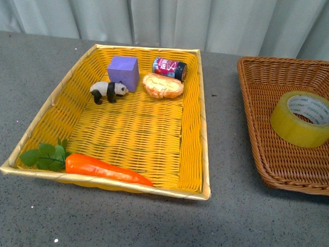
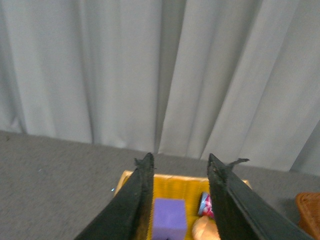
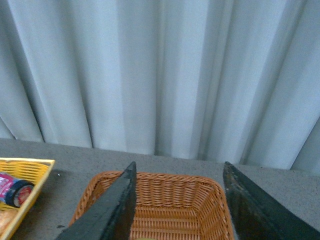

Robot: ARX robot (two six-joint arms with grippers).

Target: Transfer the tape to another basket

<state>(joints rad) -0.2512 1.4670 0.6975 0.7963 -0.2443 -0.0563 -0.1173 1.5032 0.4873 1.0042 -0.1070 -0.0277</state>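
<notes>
Pale grey pleated curtains hang behind a speckled grey desk that carries two baskets side by side. The wide roll of translucent yellowish packing tape, with its white printed core, lies slightly tilted on the floor of the dark brown woven wicker basket, on the robot's right.

The bright yellow woven rectangular basket to the left holds a purple foam cube, a small black-and-white panda figure just beside it, a red and dark drink can lying on its side, and a golden bread roll touching the can. An orange toy carrot with green leaves lies along the near wall.

Neither arm shows in the front view. In the wrist views, the left hand is held back short of the yellow basket, its black fingers spread with nothing between them. The right hand is likewise spread and empty, short of the brown basket.
</notes>
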